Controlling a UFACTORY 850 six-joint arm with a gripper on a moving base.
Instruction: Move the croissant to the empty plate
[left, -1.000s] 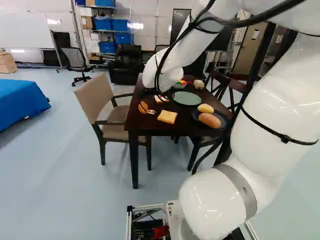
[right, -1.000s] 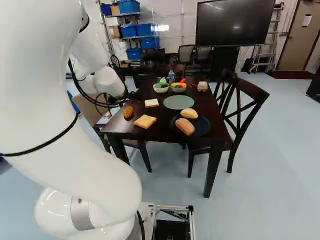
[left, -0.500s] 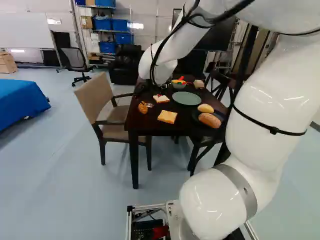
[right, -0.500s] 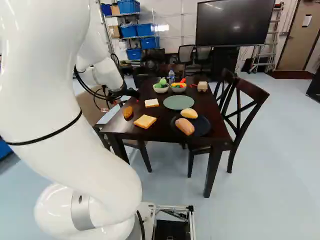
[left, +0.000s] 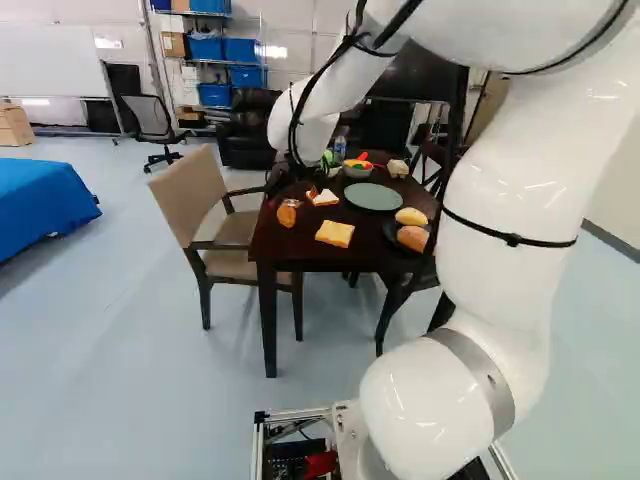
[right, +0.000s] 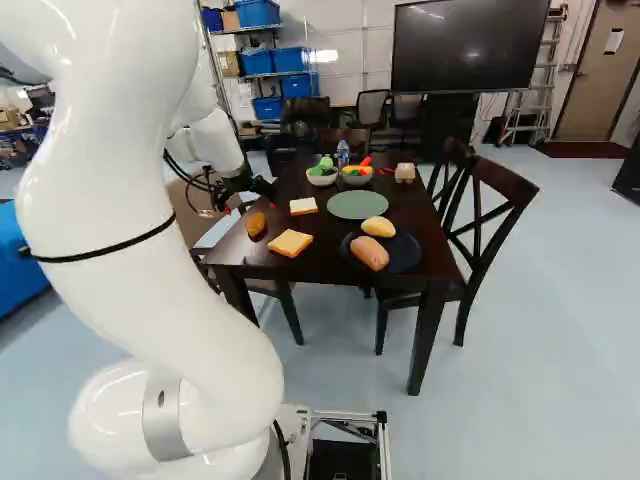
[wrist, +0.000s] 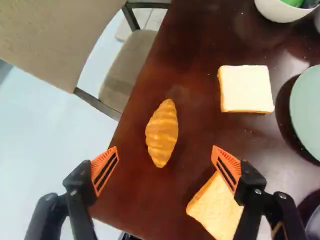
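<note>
My gripper (right: 250, 194) hangs over the table's left side in the right base view, close to the croissant (right: 256, 224). Seen from the wrist, the gripper (wrist: 165, 164) stands open, and the croissant (wrist: 162, 133) lies on the bare tabletop just ahead of the space between its fingers, touched by neither. The green plate (right: 358, 205) carries nothing and rests farther right on the table; part of it shows as a plate (wrist: 307, 112) in the wrist view, beyond the white bread slice.
A white-topped slice (wrist: 245, 89) and a toast slice (wrist: 220, 207) flank the croissant; one finger overlaps the toast in view. A dark plate (right: 404, 252) holds two bread pieces. Bowls (right: 322, 178) stand farther back. A beige armchair (left: 190, 200) adjoins the table's left edge.
The arm has swung across both base views, leftward in the left one and rightward in the right one; the gripper has shifted nearer the croissant. The base and the food have stayed put.
</note>
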